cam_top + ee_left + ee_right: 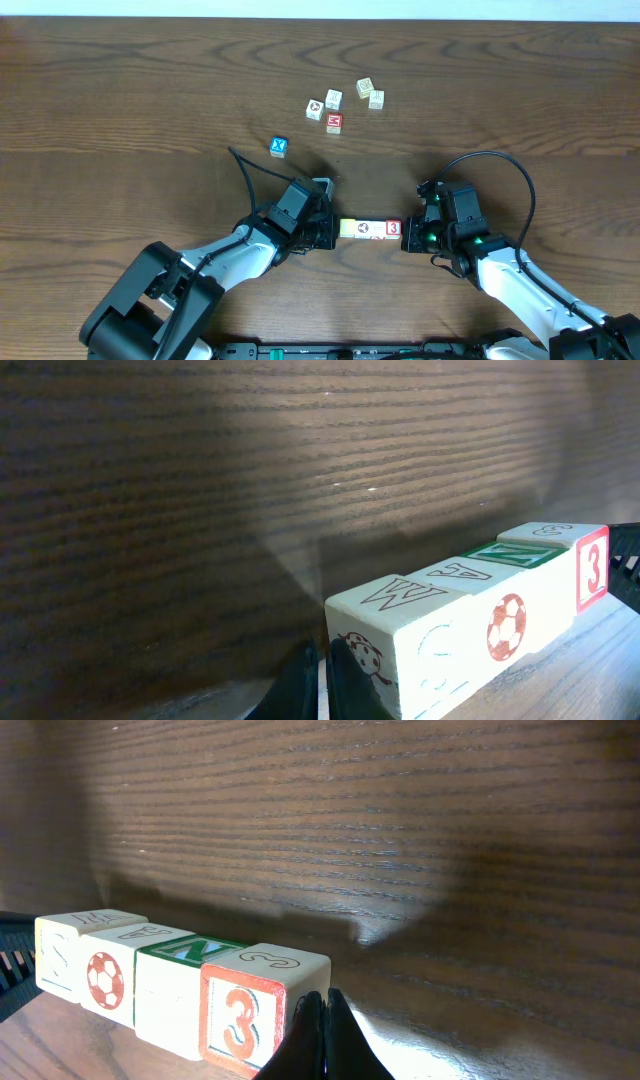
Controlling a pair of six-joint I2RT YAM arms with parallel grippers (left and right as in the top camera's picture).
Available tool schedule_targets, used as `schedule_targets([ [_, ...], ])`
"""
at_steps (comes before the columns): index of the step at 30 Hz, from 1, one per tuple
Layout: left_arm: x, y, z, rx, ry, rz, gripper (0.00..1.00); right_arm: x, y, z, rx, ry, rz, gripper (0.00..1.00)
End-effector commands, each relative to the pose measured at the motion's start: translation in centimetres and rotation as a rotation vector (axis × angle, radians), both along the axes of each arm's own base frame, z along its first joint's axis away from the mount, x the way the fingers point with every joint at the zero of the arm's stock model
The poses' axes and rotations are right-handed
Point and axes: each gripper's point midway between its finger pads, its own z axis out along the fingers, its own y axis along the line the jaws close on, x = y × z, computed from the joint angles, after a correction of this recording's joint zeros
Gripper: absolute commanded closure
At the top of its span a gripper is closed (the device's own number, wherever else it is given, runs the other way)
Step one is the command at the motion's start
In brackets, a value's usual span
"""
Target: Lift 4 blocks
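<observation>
The blocks [370,229] stand in one row; left tool [333,232] and right tool [405,235], each pressed together, butt its ends. Lift apparently outstanding.

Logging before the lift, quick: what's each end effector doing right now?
Left end effector: closed, tip against the block row at its pale end.
Right end effector: closed, tip against the red 3 block.

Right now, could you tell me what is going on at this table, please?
Two robot arms are squeezing a row of four blocks between them. The left tool, shut, presses on one end and the right tool, also shut, on the end with the red 3. I cannot tell whether the row is off the table. A blue cube and other loose cubes lie farther back.
</observation>
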Motion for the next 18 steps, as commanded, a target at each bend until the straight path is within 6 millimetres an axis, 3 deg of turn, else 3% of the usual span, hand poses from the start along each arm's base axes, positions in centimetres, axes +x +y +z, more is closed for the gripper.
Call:
schedule_targets([
  [1, -0.46, -0.28, -0.42, -0.002, 0.017, -0.026, 0.93, 0.06, 1.92, 1.25, 0.049, -0.026, 0.063, 0.99],
  [18, 0.45, 0.63, -0.51, 0.015, -0.004, -0.006, 0.92, -0.03, 1.37, 0.83, 0.007, -0.023, 0.055, 0.99],
])
